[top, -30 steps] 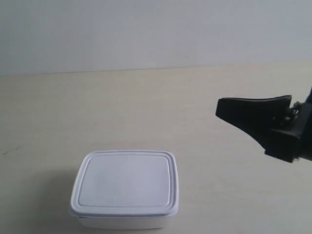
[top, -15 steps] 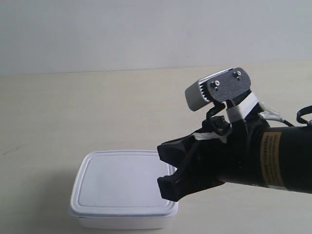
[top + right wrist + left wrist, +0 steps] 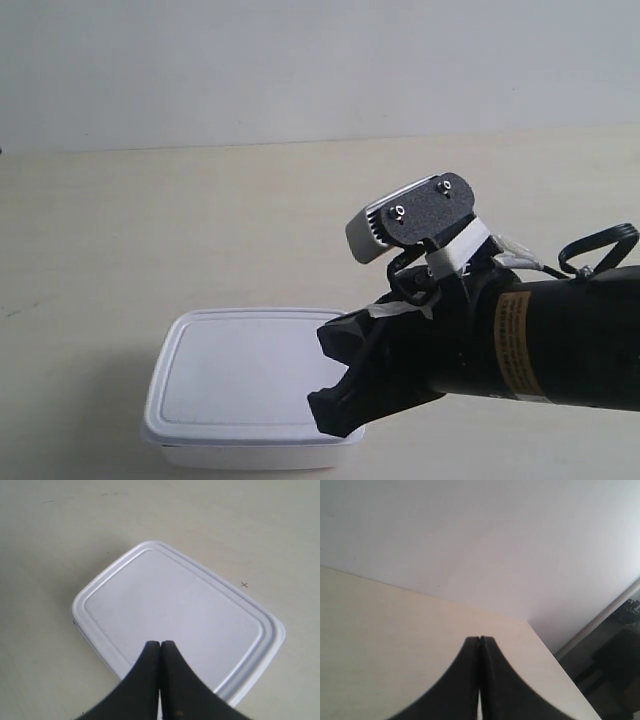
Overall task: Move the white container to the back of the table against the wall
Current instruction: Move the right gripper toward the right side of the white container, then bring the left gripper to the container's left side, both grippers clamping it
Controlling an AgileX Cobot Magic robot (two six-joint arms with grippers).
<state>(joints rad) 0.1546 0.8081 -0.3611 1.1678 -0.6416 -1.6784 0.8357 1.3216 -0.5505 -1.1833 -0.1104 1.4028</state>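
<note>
Pale grey-white plain wall (image 3: 300, 60) backs a wide cream wood-grain table (image 3: 200, 220). The small white rectangular plastic container (image 3: 240, 385) with a snap-on lid sits well apart from the wall. The black right gripper (image 3: 160, 644), fingers together, is over its lid. The black left gripper (image 3: 480, 639), also closed, is elsewhere. The box probably handles light, smooth and slightly flexible, so pushing low on a side wall seems best.

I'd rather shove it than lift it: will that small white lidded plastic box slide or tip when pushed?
Probably slides: the white rectangular plastic box is low and wide, flat on the smooth pale wood-grain table, so tipping seems unlikely. Small and plastic, it is likely light and may swivel if pushed off-centre. Its contents cannot be seen.
</note>
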